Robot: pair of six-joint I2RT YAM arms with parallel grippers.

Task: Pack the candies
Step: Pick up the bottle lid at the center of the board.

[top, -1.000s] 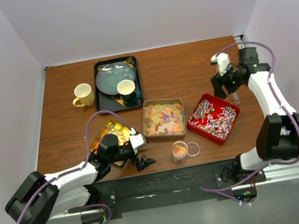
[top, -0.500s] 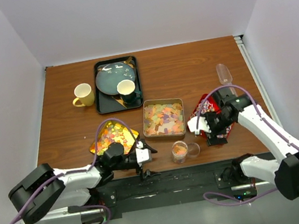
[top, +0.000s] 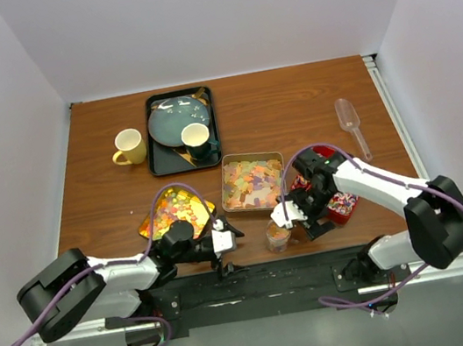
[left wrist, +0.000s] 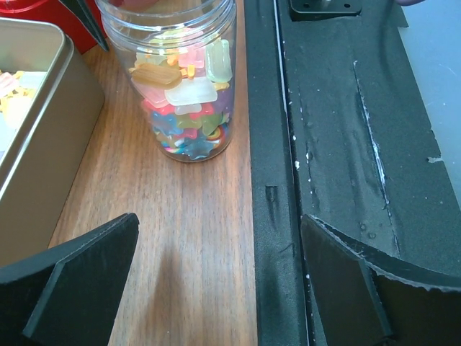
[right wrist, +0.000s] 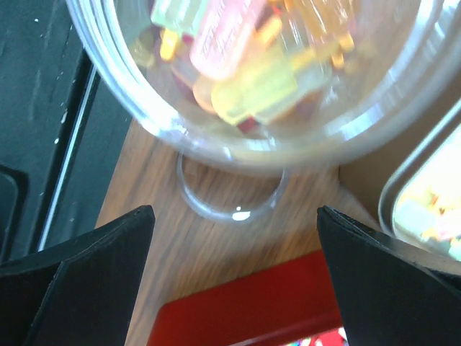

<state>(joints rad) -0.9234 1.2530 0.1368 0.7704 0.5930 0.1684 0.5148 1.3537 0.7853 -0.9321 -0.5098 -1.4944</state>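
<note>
A clear jar of mixed candies stands near the table's front edge. My left gripper lies low just left of it, open and empty, and faces the jar in the left wrist view. My right gripper hovers over the jar's right side, open and empty. In the right wrist view it is above the jar and the clear lid lying beside it. Candies fill a gold tray, a beige tin and a red tray.
A clear scoop lies at the right of the table. A black tray with a blue plate and dark cup sits at the back, with a yellow mug to its left. A black mat borders the front edge.
My right gripper left the scoop at the far right, swung in over the red tray to the jar, and opened wide. My left gripper drew back from the gold tray toward the front edge.
</note>
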